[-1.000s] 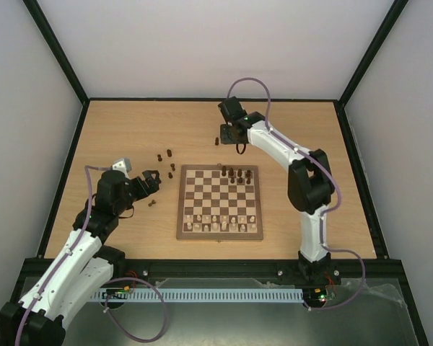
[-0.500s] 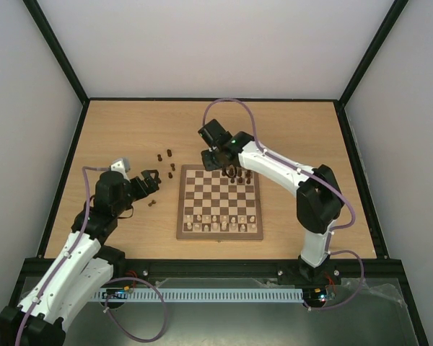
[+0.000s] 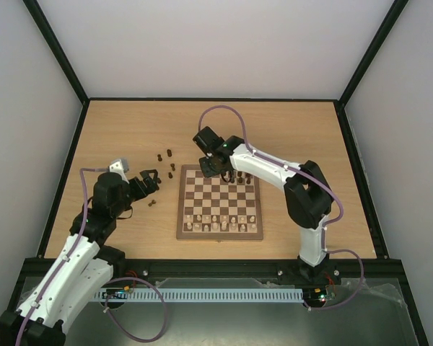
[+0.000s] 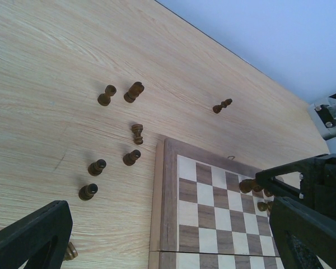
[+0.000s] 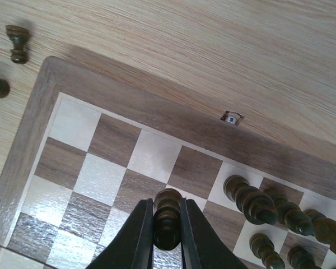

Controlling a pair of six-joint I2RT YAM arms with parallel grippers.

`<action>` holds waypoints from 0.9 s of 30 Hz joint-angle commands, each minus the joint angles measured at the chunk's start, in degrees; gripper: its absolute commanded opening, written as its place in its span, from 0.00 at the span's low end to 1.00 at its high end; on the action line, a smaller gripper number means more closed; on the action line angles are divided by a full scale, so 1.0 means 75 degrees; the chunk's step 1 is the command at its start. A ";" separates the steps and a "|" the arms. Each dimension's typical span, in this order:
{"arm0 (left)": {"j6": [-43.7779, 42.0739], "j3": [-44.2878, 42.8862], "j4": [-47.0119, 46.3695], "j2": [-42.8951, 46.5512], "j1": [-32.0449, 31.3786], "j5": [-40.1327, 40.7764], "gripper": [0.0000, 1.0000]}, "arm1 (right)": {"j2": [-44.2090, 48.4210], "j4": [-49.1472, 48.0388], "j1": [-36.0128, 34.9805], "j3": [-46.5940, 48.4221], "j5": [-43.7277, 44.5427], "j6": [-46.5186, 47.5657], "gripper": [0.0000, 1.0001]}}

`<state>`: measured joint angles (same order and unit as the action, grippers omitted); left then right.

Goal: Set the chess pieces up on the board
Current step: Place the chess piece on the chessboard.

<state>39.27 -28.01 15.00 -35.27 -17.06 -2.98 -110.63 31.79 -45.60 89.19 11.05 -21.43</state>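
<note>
While it hangs over the board (image 5: 23,147), the right claw (image 5: 167,223) clamps a chess piece (image 5: 167,203).

Pincer (image 5: 167,225) clamps a dark piece (image 5: 167,212) over the board (image 5: 28,134)

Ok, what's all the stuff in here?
board: one, brown and cream, mid-table.
table: one, light wood, underneath.
loose chess pieces: at least seven, dark brown, table left of and beyond board.
placed chess pieces: several, dark brown, board's far right corner.
pale pieces: too small to count, light wood, board's near rows.
held piece: one, dark brown, over the board.
left gripper: one, black, open near loose pieces.
right gripper: one, black, shut on held piece.
</note>
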 commanded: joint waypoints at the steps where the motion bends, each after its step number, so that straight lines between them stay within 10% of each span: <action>1: 0.0032 -0.0016 0.0112 0.0044 0.0014 -0.0001 0.99 | -0.0217 0.0200 -0.0004 -0.0044 0.0335 -0.0022 0.10; 27: 0.0003 -0.0002 0.0109 0.0030 0.0020 0.0011 0.99 | -0.0659 -0.0230 0.0067 -0.0159 0.0718 -0.0160 0.11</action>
<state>39.24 -28.01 15.03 -35.29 -17.06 -2.98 -114.28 29.69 -45.39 89.08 15.35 -22.06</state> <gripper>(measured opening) 0.994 0.115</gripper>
